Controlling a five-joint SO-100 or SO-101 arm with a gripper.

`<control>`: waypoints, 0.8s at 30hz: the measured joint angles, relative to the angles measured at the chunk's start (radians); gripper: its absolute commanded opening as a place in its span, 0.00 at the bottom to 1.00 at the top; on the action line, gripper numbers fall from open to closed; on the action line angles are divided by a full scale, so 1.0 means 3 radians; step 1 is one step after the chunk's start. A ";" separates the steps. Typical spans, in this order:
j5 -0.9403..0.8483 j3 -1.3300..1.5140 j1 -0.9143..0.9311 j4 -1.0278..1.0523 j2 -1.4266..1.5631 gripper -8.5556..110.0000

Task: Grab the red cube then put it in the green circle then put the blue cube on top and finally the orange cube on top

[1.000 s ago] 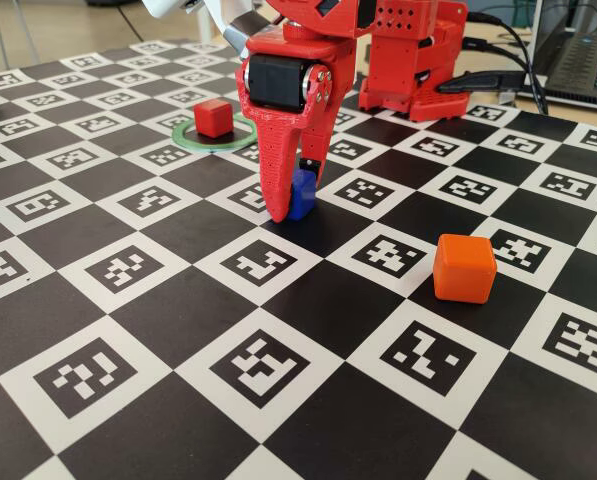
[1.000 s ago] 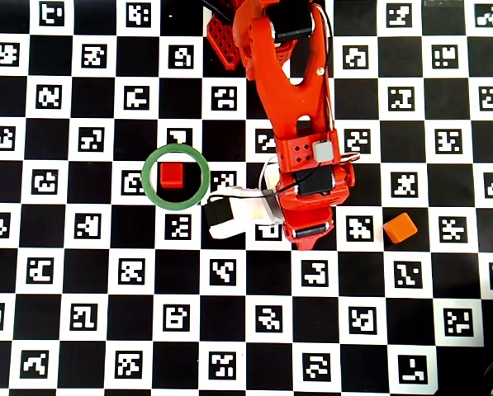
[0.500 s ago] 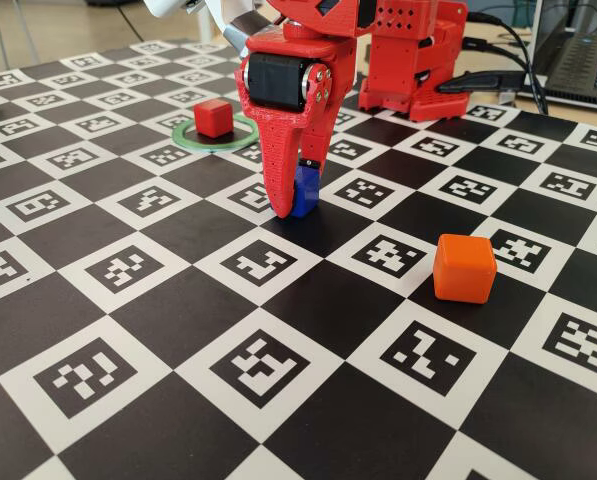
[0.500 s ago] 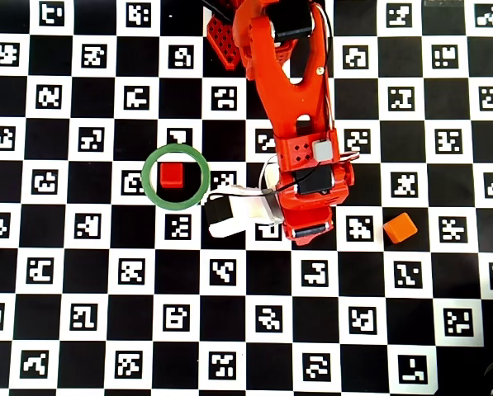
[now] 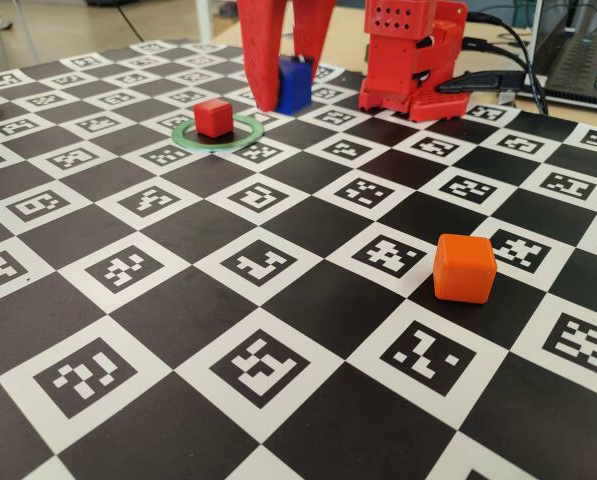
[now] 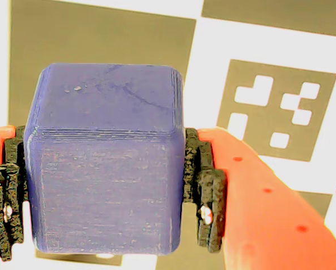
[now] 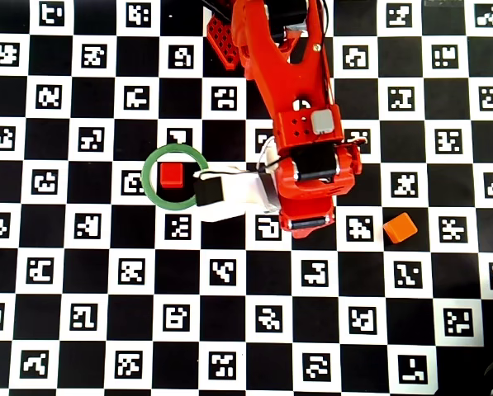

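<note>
While claw [image 5: 278,100] clamps blue cube [image 5: 294,84] aloft, red cube [image 5: 214,117] sits w/in green circle [image 5: 186,136]

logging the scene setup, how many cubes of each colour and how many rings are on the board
red cube: 1, inside the green ring
blue cube: 1, held in the pincer above the board
orange cube: 1
green ring: 1
total: 4

In the fixed view, the pincer [image 5: 278,85] holds the blue cube [image 5: 294,84] above the worktop [image 5: 178,300]. Left of the pincer, the red cube [image 5: 214,117] sits inside the green circle [image 5: 193,139]; the orange cube [image 5: 464,268] lies well right, nearer the camera.
</note>
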 measured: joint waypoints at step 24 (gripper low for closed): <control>-0.1519 -0.0225 0.2168 0.0378 0.0276 0.10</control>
